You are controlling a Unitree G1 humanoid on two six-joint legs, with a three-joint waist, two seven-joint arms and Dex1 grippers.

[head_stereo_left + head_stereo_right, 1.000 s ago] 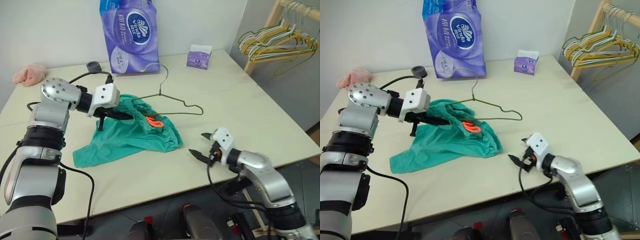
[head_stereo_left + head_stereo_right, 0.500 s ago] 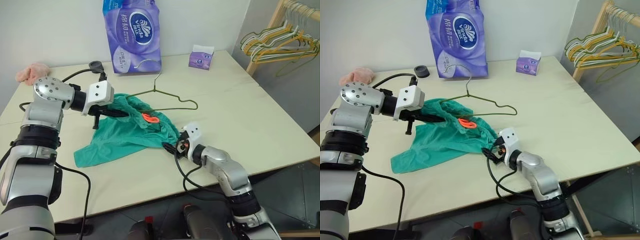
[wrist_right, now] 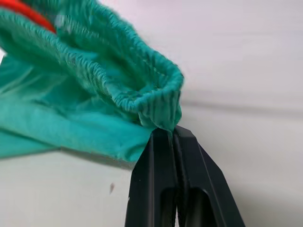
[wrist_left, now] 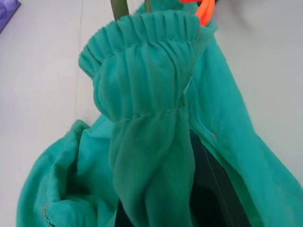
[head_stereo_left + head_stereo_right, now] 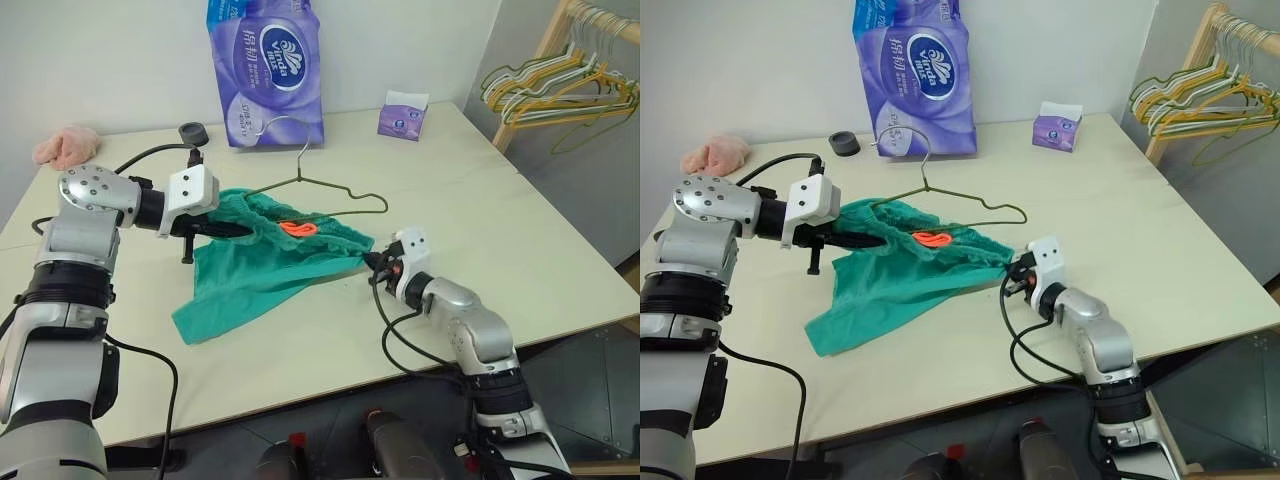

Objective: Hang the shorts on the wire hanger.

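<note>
Right wrist view: right gripper [image 3: 166,131] pinches the shorts' [image 5: 270,270] waistband; left gripper [image 5: 235,229] clamps the opposite side, stretching it open for the hanger [image 5: 335,188] partly inside.

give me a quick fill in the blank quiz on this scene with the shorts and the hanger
1. The right pincer is shut on the gathered ____ of the shorts.
2. The left pincer holds the shorts at the opposite end, so both pincers grip the ____ garment.
3. The wire hanger lies with one end inside the shorts, its hook toward the ____ tissue pack.

Missing words: waistband; same; purple
</note>
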